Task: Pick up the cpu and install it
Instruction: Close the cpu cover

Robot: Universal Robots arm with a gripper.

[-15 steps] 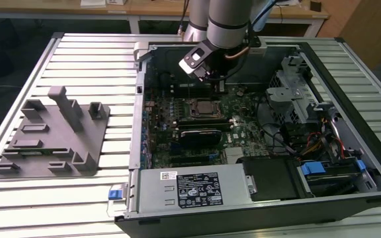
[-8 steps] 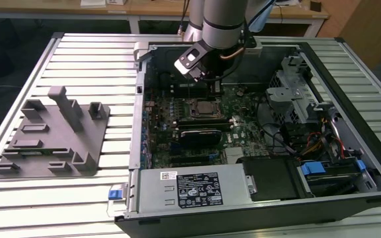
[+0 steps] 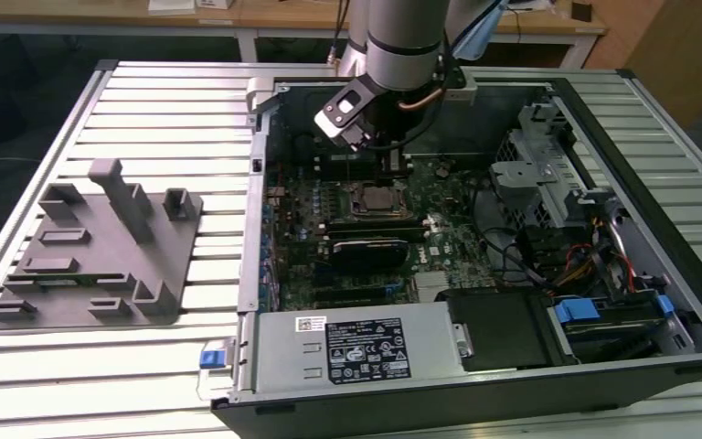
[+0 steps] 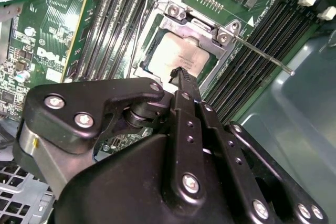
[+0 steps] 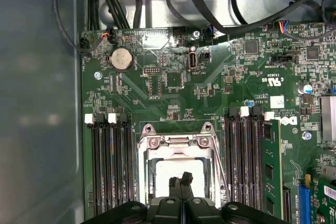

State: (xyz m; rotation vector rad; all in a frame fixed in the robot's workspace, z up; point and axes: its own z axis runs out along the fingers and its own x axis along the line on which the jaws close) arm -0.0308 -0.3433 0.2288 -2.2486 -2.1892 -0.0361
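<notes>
Black gripper point(image 5: 181, 178) over the shiny silver square cpu point(image 4: 176, 51), which lies in the metal-framed motherboard socket point(image 5: 176, 141).
Both wrist views show the fingers point(image 4: 185, 86) pressed together, tips at the cpu's top; the exterior view adds a grey plastic posted tray point(image 3: 83, 265) well apart on the slatted table point(image 3: 143, 91).

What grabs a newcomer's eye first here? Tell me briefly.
The open computer case takes the middle of the exterior view, with the arm reaching down into it. In both wrist views the gripper, fingers together, has its tip over the silver cpu lying in its socket. A grey tray stands at the exterior view's left.
</notes>
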